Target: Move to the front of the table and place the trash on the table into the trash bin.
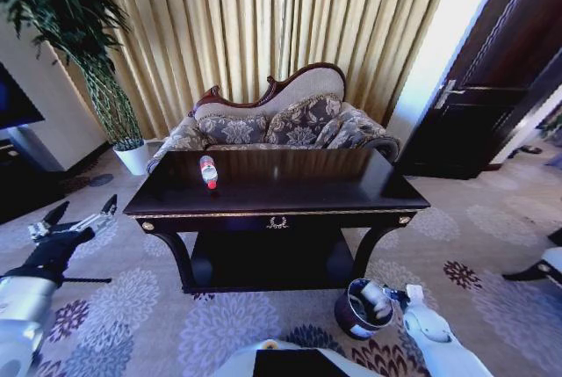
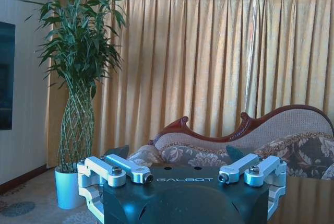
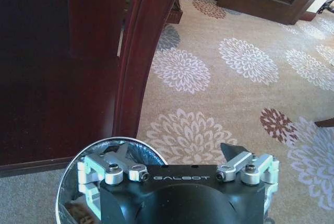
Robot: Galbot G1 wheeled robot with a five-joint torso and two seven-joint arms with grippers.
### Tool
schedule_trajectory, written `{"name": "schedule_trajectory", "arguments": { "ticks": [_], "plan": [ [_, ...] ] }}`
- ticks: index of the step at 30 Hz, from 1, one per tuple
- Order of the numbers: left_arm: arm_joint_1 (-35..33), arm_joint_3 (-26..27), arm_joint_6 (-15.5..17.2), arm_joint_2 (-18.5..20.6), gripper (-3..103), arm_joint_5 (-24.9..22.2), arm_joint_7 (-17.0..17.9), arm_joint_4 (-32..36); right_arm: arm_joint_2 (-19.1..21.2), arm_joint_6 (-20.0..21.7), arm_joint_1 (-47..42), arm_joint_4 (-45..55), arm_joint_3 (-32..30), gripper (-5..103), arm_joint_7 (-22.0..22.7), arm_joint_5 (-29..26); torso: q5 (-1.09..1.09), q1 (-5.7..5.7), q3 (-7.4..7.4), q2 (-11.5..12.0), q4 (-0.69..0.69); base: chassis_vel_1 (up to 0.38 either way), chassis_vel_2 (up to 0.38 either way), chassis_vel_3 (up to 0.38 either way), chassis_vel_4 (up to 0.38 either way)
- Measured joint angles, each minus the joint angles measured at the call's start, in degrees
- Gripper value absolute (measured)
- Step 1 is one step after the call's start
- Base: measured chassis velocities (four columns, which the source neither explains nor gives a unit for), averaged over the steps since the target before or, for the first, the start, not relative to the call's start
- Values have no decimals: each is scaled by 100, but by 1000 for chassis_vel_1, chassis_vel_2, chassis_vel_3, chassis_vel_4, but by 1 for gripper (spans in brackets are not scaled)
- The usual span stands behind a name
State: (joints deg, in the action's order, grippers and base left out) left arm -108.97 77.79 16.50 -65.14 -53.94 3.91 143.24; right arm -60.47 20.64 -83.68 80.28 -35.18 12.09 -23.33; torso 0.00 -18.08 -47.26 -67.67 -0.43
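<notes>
The dark glossy table (image 1: 351,185) stands straight ahead, and its curved leg (image 3: 134,62) is close in the right wrist view. A clear bottle with a red cap (image 1: 208,171) lies on the tabletop's left half. The round dark trash bin (image 1: 360,308) sits on the carpet by the table's front right leg, its pale rim (image 3: 78,162) under my right hand. My right gripper (image 1: 399,286) (image 3: 177,151) hangs open over the bin with nothing between its fingers. My left gripper (image 1: 77,221) (image 2: 180,153) is open and empty, held above tabletop height to the left of the table.
A patterned sofa (image 1: 281,122) stands behind the table against gold curtains. A tall plant in a white pot (image 1: 133,155) is at the back left, with dark furniture (image 1: 22,175) along the left wall. A dark door (image 1: 492,87) is at the right. Flowered carpet surrounds the table.
</notes>
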Motion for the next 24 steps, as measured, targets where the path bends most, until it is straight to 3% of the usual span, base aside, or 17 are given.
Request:
{"name": "schedule_trajectory", "arguments": {
  "ticks": [18, 21, 24],
  "plan": [
    [-26, 8, -13, -1, 100, -6, -5, 0, 21, 2, -59, 91, -24, 100, 5, -22, 0, 0, 0, 0, 0, 0, 0, 0, 0],
    [-27, 5, -13, -7, 100, -6, -5, 0, 34, -22, -105, 284, -84, 100, 8, -128, 1, 0, 0, 0, -1, 0, 0, 0, 0],
    [-30, 2, -18, -8, 100, -6, -5, 0, 149, -93, -266, 1228, -276, 100, 17, -532, -1, 0, 0, 0, 2, 0, 0, 0, 0]
  ]
}}
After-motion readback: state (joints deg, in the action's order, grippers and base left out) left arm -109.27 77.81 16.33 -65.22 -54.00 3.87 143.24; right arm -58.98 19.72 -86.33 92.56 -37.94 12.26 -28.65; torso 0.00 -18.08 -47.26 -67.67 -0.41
